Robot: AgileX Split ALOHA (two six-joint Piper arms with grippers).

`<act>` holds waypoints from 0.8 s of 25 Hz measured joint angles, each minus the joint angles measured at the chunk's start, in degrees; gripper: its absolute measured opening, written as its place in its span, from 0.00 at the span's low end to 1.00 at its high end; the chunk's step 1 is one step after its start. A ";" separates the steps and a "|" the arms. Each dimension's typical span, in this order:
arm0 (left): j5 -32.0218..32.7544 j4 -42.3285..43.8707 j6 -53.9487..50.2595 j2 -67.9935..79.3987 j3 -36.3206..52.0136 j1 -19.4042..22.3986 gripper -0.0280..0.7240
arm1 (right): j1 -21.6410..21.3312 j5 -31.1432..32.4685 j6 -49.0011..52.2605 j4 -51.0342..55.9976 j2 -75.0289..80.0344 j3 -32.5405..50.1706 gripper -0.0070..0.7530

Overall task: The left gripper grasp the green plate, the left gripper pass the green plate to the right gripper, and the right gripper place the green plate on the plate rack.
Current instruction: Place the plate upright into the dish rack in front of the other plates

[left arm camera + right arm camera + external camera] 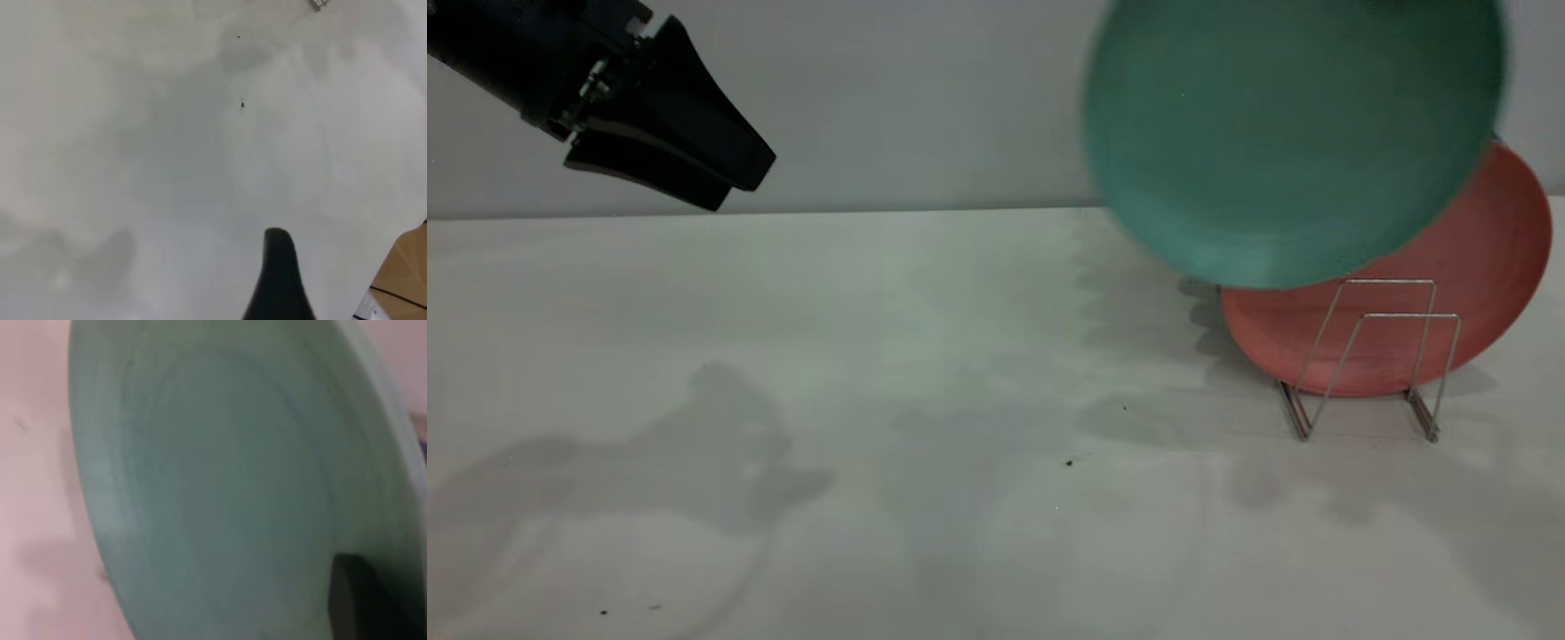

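The green plate point(1294, 133) hangs in the air at the upper right, tilted on edge, above and in front of the plate rack point(1405, 315). In the right wrist view the green plate point(220, 487) fills the picture. The right gripper point(373, 600) is shut on its rim; one black finger point(353, 600) lies on the plate's face, the other is hidden behind it. The right gripper is out of the exterior view. The left gripper point(745, 182) is high at the far left, open and empty, well away from the plate. One of its fingers point(279, 267) shows over bare table.
A salmon-pink plate point(1485, 267) stands upright in the rack, partly behind the green plate. The rack's two front wire loops hold nothing. The white table point(925, 444) runs from the rack to the left edge. A brown box point(403, 280) shows beyond the table's edge.
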 joint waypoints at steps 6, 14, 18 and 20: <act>0.00 0.00 -0.44 0.00 0.00 0.00 0.83 | -3.82 -3.10 -3.78 -3.54 0.19 0.12 0.09; 0.00 0.00 -0.49 0.00 0.00 0.00 0.83 | -5.03 -3.96 -5.64 -3.48 2.37 0.12 0.09; 0.05 0.00 -0.49 0.00 0.00 0.00 0.83 | -5.04 -3.96 -5.64 -3.48 4.34 0.12 0.09; 0.05 0.00 -0.49 0.00 0.00 0.00 0.83 | -5.04 -4.01 -5.64 -3.48 5.25 0.12 0.09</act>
